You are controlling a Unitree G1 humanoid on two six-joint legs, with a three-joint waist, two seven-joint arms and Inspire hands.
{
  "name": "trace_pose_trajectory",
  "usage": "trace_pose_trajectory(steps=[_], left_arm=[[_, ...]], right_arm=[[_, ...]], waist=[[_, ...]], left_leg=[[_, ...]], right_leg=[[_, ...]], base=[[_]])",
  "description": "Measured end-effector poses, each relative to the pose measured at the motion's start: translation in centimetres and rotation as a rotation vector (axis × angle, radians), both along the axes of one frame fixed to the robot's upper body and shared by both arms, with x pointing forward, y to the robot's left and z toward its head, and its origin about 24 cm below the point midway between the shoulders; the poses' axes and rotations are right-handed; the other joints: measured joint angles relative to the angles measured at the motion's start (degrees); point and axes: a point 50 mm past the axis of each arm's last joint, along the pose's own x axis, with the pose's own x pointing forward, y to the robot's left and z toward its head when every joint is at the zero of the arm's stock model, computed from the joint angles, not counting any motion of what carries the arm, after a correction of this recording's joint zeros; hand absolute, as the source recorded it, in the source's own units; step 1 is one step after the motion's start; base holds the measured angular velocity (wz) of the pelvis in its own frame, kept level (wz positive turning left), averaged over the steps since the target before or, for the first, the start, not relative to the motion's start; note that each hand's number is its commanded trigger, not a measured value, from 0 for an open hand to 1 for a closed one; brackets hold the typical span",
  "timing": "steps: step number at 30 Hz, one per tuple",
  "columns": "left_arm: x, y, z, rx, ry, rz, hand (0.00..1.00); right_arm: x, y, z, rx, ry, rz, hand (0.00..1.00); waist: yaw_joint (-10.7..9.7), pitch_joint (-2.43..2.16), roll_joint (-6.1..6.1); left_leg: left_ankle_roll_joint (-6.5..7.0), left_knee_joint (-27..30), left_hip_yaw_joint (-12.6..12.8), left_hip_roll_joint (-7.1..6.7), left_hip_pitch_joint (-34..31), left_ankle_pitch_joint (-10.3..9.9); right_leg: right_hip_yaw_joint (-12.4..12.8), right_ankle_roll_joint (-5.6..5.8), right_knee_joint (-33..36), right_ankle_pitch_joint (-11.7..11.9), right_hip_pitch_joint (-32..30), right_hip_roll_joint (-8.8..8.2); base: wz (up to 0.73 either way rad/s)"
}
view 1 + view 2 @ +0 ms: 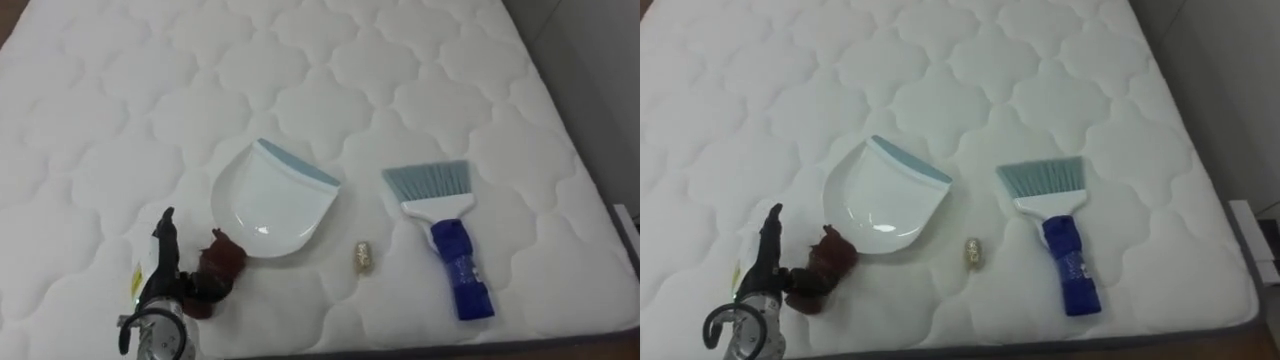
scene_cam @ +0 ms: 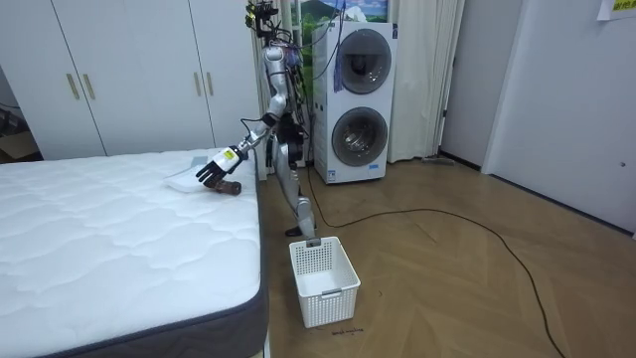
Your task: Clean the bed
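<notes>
Left hand at the bed's seven o'clock, fingers spread beside the dustpan's dark red handle — dustpan central, brush at its three o'clock.

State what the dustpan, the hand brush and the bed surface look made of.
White dustpan with pale blue lip: glossy plastic, judging by its sheen; the lip may be rubber. Hand brush: shiny blue and white plastic handle, pale blue synthetic-looking bristles. White mattress: matte quilted fabric, stitched in puffed panels.

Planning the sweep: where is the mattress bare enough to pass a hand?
The mattress is bare beyond the dustpan and brush, and between them. Crowded near the edge: left hand, dark red dustpan handle, pale crumb.
</notes>
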Motion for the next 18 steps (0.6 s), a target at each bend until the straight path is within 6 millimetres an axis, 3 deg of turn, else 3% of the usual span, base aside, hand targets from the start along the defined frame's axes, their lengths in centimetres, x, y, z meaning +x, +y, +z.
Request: trace_pose_trajectory(steps=[10, 12, 13, 14, 15, 16, 18], left_arm=[[1.3, -1.0, -0.4, -0.024, 0.041, -0.024, 0.0], [1.3, -1.0, -0.6, -0.023, 0.051, -0.025, 0.0], [1.1, -1.2, -0.8, -0.022, 0.062, -0.03, 0.0], [1.1, -0.3, -0.7, -0.003, 0.064, -0.017, 0.0], [1.2, 0.0, -0.7, 0.002, 0.07, -0.007, 0.0], [1.8, -0.4, -0.6, -0.002, 0.074, -0.02, 0.0], [2.7, -1.2, -0.3, -0.013, 0.059, -0.042, 0.0]], right_arm=[[1.1, 0.2, 0.2, 0.0, -0.034, -0.011, 0.0], [1.5, 0.2, 0.3, -0.002, -0.044, -0.008, 0.0], [2.1, -0.1, 0.5, -0.011, -0.064, -0.008, 0.0], [3.5, 0.3, 0.8, -0.01, -0.107, 0.011, 0.0], [4.2, 0.3, 1.0, -0.018, -0.127, 0.028, 0.0], [4.6, 0.1, 1.2, -0.034, -0.149, 0.031, 0.0], [4.2, 0.1, 1.0, -0.038, -0.13, 0.031, 0.0]], waist=[[-1.31, 0.19, 0.19], [-1.25, 0.46, 0.55], [-0.98, 1.19, 1.62], [-1.15, 0.98, 1.08], [-1.94, 1.3, 1.52], [-3.61, 1.58, 2.09], [-4.38, 1.59, 2.14]], left_leg=[[0.03, -0.13, -0.28, 0.0, -1.65, 0.03], [0.35, -0.71, -2.86, 0.37, -1.16, 0.53], [0.42, -1.34, -8.58, 2.01, -0.48, 0.73], [0.23, -0.74, -9.85, 1.98, -1.76, 0.61], [-0.53, -0.14, -9.41, 2.35, -2.73, 0.16], [-1.48, 0.07, -6.54, 2.19, -3.91, 0.64], [-1.74, -1.7, -2.92, 1.99, -5.25, 2.09]], right_leg=[[0.1, 0.0, 0.29, 0.0, -1.97, -0.02], [-0.43, -0.12, 4.51, -0.1, -4.93, 0.19], [-0.55, -1.52, 7.67, -0.63, -9.07, 1.92], [-0.24, -3.96, -0.34, 4.74, -11.51, 3.07], [-2.04, -4.04, -0.88, 8.58, -11.76, 3.09], [-2.98, -4.3, -1.29, 9.26, -11.63, 2.69], [-0.66, -4.28, -0.84, 9.25, -11.44, 2.35]], base=[[-0.02], [-0.42], [-0.91], [-0.8], [-0.21], [0.36], [0.49]])
